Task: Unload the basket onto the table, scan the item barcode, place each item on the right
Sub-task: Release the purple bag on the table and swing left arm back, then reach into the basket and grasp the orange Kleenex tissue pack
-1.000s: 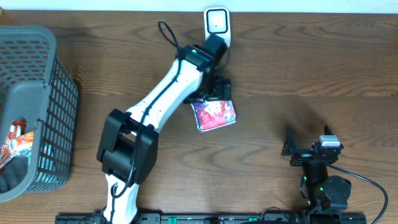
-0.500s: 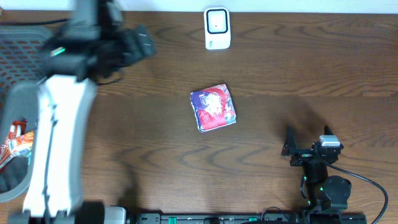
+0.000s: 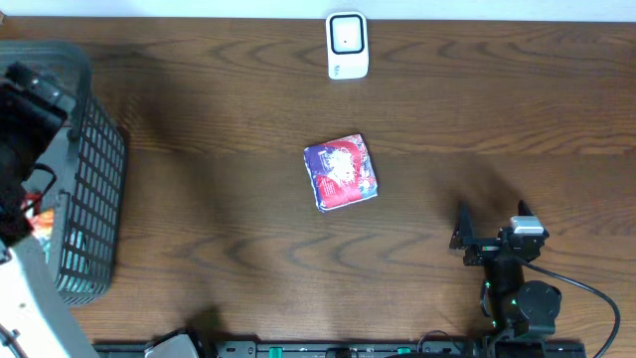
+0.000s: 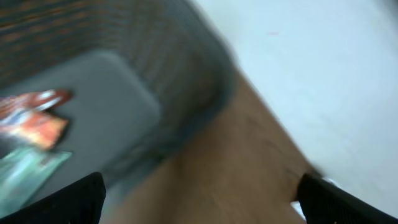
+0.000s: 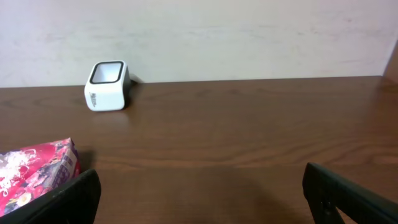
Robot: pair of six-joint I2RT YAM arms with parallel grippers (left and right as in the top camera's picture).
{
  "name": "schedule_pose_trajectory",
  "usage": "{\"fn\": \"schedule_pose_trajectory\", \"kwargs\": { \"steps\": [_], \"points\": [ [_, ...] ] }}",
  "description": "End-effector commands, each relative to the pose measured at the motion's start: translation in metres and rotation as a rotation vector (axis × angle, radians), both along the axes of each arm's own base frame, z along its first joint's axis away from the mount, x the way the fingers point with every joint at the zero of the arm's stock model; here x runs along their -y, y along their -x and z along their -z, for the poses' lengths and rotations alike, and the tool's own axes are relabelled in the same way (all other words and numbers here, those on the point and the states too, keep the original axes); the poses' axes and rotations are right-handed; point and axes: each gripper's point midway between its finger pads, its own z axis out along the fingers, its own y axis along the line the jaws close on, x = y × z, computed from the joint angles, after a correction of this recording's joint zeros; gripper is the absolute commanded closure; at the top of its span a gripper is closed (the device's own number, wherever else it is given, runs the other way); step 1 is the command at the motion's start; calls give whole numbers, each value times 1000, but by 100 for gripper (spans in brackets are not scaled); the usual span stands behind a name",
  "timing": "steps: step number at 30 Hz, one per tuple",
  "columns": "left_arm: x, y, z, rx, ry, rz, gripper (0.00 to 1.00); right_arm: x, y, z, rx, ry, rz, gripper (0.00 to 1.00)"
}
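Observation:
The item, a red and purple printed pouch (image 3: pixel 341 172), lies flat on the wooden table with no gripper touching it. It also shows at the left edge of the right wrist view as the pouch (image 5: pixel 34 174). A white barcode scanner (image 3: pixel 347 45) stands at the table's far edge, again seen as the scanner (image 5: pixel 107 78). My left arm (image 3: pixel 25 119) hangs over the basket at the far left, and the left gripper (image 4: pixel 199 205) is open and empty in a blurred view. The right gripper (image 3: pixel 492 221) rests open near the front right, empty (image 5: pixel 199 202).
A grey wire basket (image 3: pixel 84 169) stands at the table's left end, with orange and green packets (image 4: pixel 34 124) on its floor. A pale wall (image 5: pixel 249 37) runs behind the scanner. A black rail (image 3: pixel 348 348) lines the front edge.
My left arm has swung from the pouch near the scanner far left to over the basket. The pouch stays on the table. The right arm has not moved.

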Motion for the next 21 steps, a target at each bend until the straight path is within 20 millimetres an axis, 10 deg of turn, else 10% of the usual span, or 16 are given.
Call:
{"fn": "schedule_pose_trajectory", "kwargs": {
  "steps": [1,8,21],
  "points": [
    [-34,12,18,-94,-24,-160,2,0,0,0,3,11,-1,1],
    [-78,20,44,-182,-1,-373,2,0,0,0,3,11,-2,1],
    [-133,30,158,-535,183,-630,2,0,0,0,3,11,-2,1]
  ]
}}
